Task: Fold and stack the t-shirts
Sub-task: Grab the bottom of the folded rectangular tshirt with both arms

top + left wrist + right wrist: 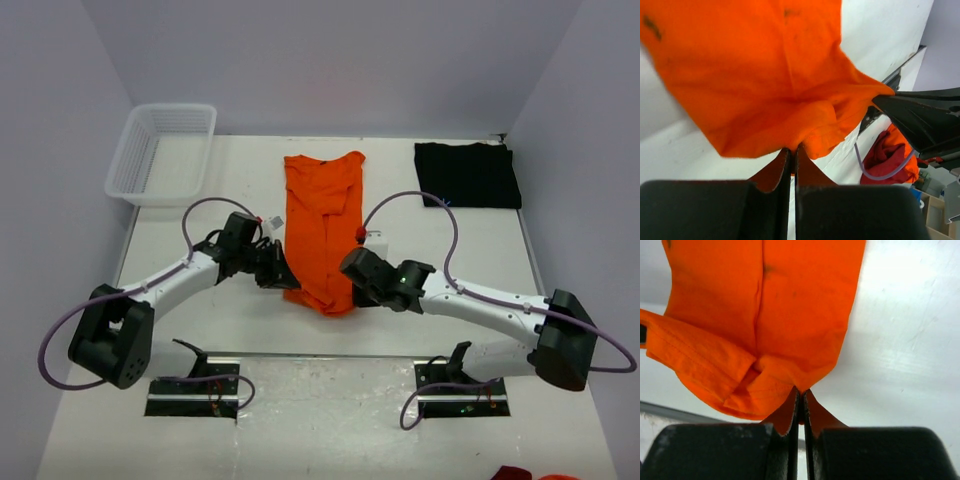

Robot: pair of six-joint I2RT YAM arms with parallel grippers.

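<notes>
The orange t-shirt [320,225] lies folded into a long narrow strip down the middle of the table, collar end at the back. My left gripper [283,275] is shut on the near left corner of its hem [790,125]. My right gripper [350,285] is shut on the near right corner [805,340]. Both hold the near end slightly off the table, and the cloth sags between them. The black t-shirt [468,174] lies folded flat at the back right, away from both grippers.
A white mesh basket [162,152] stands at the back left corner. Red and orange cloth [890,155] lies beyond the table's near edge [320,354]. Grey walls close in the back and sides.
</notes>
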